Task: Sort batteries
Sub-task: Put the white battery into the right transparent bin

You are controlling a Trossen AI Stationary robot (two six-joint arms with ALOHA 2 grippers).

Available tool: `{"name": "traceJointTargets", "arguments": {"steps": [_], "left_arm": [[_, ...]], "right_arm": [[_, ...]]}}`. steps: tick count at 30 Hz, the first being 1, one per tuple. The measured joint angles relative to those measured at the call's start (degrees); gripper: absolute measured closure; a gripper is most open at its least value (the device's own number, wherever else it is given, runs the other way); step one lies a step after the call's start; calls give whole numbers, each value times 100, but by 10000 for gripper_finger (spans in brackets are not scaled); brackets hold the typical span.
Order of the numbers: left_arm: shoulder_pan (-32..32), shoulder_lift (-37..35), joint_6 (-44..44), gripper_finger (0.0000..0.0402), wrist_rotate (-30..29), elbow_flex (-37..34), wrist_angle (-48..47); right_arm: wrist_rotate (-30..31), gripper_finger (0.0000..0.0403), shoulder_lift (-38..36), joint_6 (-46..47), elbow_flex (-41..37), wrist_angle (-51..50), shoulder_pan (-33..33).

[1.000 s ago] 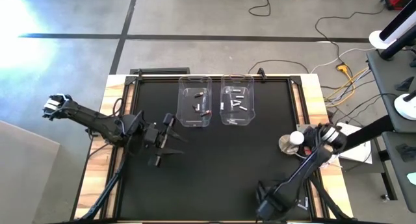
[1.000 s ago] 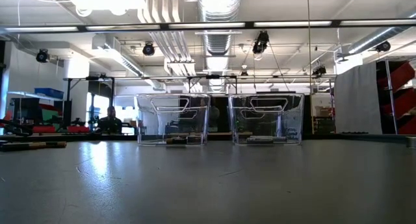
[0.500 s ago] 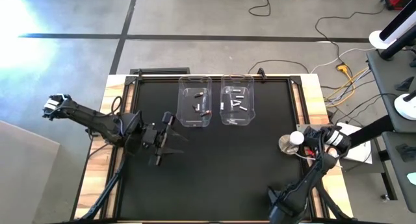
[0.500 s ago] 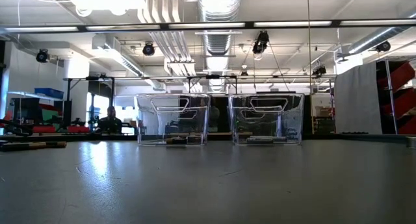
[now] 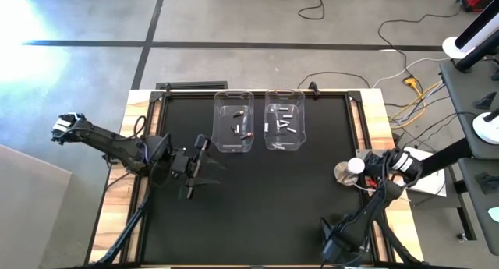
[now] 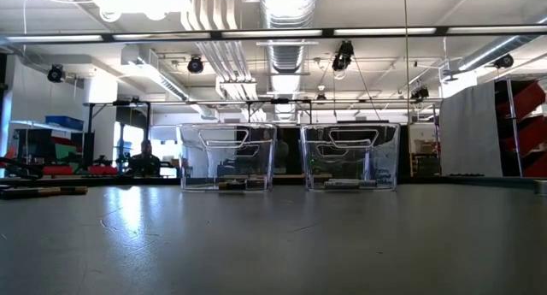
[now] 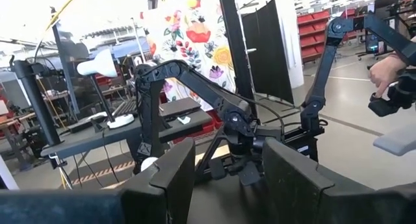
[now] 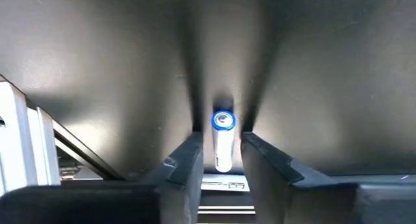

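White battery (image 8: 223,149), blue tip

Only right arm did anything, really. Right tool (image 5: 384,175) started over black surface near front edge, well in front of round silver-white disc (image 5: 347,172), then slid a bit further right toward wooden border. Arm's lower links swung too: gripper end near front edge shifted right. Jaws pinched in around silvery-white battery (image 8: 223,141) with blue-ringed end, fingers (image 8: 184,160) sat close on both sides of it; couldn't tell if they actually touched it.
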Motion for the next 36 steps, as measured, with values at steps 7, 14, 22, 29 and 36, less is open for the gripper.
{"name": "traceJointTargets", "arguments": {"steps": [7,14,22,29,36], "left_arm": [[0,0,-129,242,0,0,-50],[0,0,-181,242,0,0,-84],[0,0,-201,242,2,0,62],[0,0,-272,242,7,0,62],[0,4,-373,242,11,0,42]], "right_arm": [[91,360,7,-161,-77,16,-14],[283,380,-57,-122,159,-117,-78],[1889,376,-544,-63,331,-100,-310],[3048,375,-1216,-325,331,-41,-823],[3855,375,-1982,-1169,399,34,-1506]]}}
